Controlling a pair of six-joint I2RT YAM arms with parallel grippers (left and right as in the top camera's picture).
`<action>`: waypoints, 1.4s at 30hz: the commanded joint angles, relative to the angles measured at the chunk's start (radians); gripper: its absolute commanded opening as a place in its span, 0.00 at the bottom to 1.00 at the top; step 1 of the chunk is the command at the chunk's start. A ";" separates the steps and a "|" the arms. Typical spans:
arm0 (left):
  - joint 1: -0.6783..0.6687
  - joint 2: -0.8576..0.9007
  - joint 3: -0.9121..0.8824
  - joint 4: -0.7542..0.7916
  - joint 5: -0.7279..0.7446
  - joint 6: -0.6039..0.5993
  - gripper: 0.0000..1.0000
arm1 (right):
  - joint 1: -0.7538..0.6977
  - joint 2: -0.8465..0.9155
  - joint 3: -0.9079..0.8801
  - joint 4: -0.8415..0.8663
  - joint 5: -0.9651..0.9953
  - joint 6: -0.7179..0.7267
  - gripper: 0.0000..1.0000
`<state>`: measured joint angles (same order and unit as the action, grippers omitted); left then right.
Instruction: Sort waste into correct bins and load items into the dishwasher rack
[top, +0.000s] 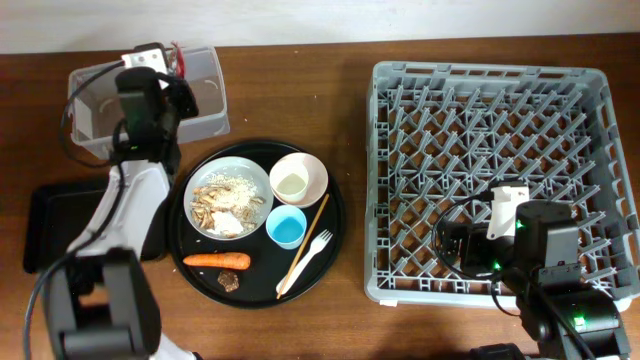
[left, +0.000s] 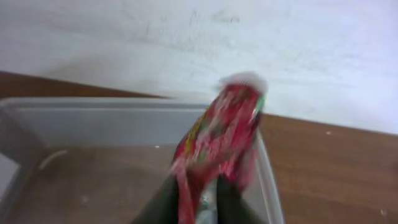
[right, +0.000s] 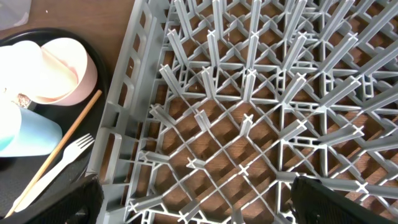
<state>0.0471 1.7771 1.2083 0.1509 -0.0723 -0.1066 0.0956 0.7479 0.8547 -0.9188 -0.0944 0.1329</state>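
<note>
Jaws of the left gripper (left: 198, 200) are pinching the red wrapper (left: 219, 134) above the clear tub (left: 93, 121); those of the right gripper (right: 199, 205) are gaping over the rack (right: 249, 93). The wooden table (left: 336, 165) is meeting a white wall (left: 186, 37).

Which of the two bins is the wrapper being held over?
The clear frosted tub, not the shallow black tray nearer the robot; the left claw holds the red wrapper above it.
</note>
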 joint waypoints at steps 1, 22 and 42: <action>0.008 0.095 0.004 0.005 -0.012 0.003 0.56 | 0.006 -0.005 0.021 0.002 0.002 0.007 0.99; -0.118 -0.123 -0.113 -1.126 0.203 -0.065 0.63 | 0.006 -0.005 0.021 -0.013 0.002 0.007 0.99; -0.118 -0.041 -0.074 -1.093 0.206 -0.064 0.00 | 0.006 -0.005 0.021 -0.013 0.002 0.007 0.99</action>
<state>-0.0711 1.7512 1.0901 -0.8772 0.1383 -0.1761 0.0956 0.7490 0.8585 -0.9321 -0.0944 0.1349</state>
